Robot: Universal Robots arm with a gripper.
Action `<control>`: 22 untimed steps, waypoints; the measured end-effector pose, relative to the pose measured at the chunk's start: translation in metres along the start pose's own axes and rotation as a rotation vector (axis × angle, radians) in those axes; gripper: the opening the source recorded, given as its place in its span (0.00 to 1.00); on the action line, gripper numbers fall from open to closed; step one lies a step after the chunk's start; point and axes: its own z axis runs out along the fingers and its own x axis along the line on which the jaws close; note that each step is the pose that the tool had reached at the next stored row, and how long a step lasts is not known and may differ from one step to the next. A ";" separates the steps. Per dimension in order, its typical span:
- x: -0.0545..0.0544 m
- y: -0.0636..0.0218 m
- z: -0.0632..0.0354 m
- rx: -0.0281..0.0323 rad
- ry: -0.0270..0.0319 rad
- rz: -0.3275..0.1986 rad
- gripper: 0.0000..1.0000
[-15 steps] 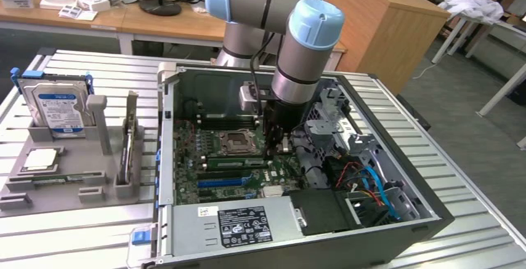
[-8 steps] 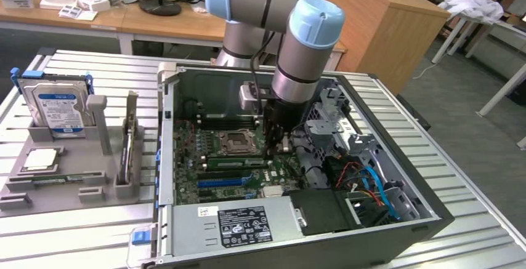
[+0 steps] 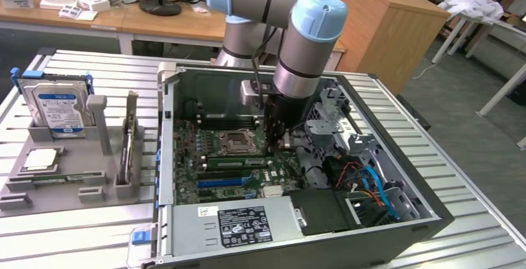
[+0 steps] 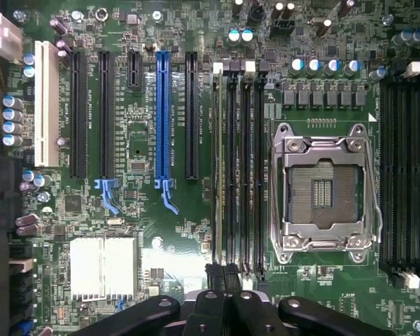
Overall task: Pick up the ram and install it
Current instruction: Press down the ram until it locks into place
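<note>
In the wrist view the ram (image 4: 216, 168) shows as a thin pale-edged stick standing edge-on in the memory slot closest to the long black and blue expansion slots (image 4: 162, 119). My gripper (image 4: 224, 274) is shut, its dark fingertips (image 4: 215, 274) pressed together at one end of that stick; whether they touch it is unclear. In the exterior view the gripper (image 3: 278, 140) hangs low inside the open computer case, just beside the empty processor socket (image 3: 238, 140).
A grey holder (image 3: 74, 152) on the exterior view's left carries a hard drive (image 3: 58, 106), a silver chip (image 3: 41, 158), an upright card (image 3: 129, 143) and a narrow green strip (image 3: 53, 178). Power supply (image 3: 238, 223), cables (image 3: 370, 183) and drive cage crowd the case.
</note>
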 end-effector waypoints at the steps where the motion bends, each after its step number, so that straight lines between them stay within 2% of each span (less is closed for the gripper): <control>1: 0.000 0.0000 -0.0014 -0.0004 0.0002 0.000 0.11; 5: 0.000 0.0001 -0.0062 -0.0015 0.0009 0.000 0.11; 12: 0.000 0.0009 -0.0066 -0.0016 0.0008 0.000 0.11; 22: 0.000 0.0297 -0.0060 0.0022 0.0008 0.000 0.11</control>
